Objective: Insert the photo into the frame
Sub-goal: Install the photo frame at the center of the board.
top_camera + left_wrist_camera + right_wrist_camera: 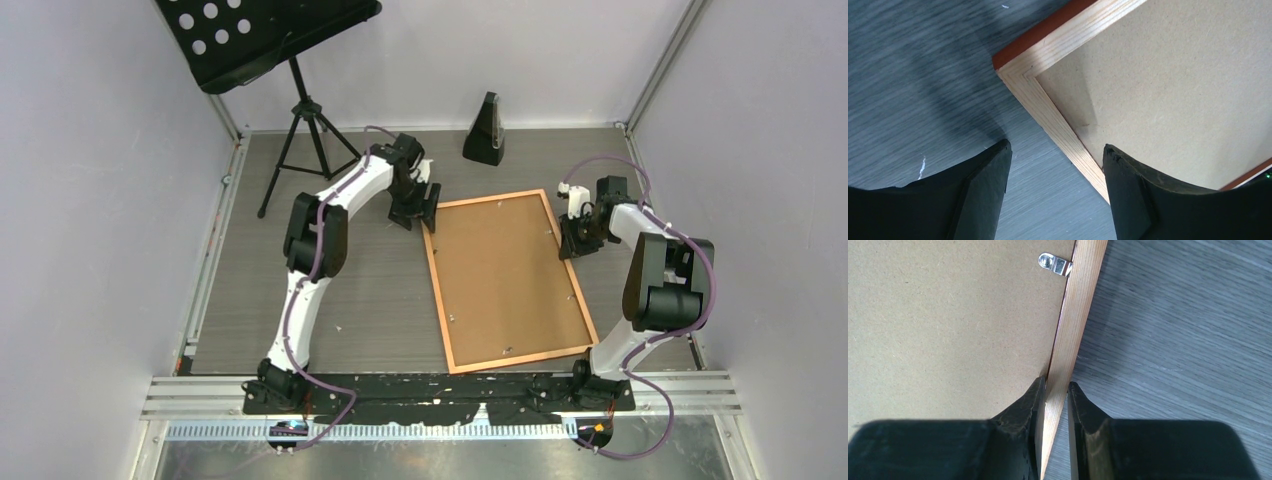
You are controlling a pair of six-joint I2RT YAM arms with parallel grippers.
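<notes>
The copper-orange frame [437, 290] lies face down on the table, with the plain brown backing board [505, 275] inside it. The photo is hidden or out of view. My left gripper [418, 212] is open at the frame's far left corner. In the left wrist view the gripper [1055, 150] straddles the pale wood rail [1048, 107], one finger over the table and one over the board [1173, 90]. My right gripper [570, 240] is at the frame's right edge. In the right wrist view the gripper [1055, 385] is shut on the rail [1078, 315].
A black metronome [486, 130] stands at the back centre. A black music stand on a tripod [300, 110] stands at the back left. A metal turn clip [1054, 262] sits on the rail ahead of my right fingers. Walls close in both sides.
</notes>
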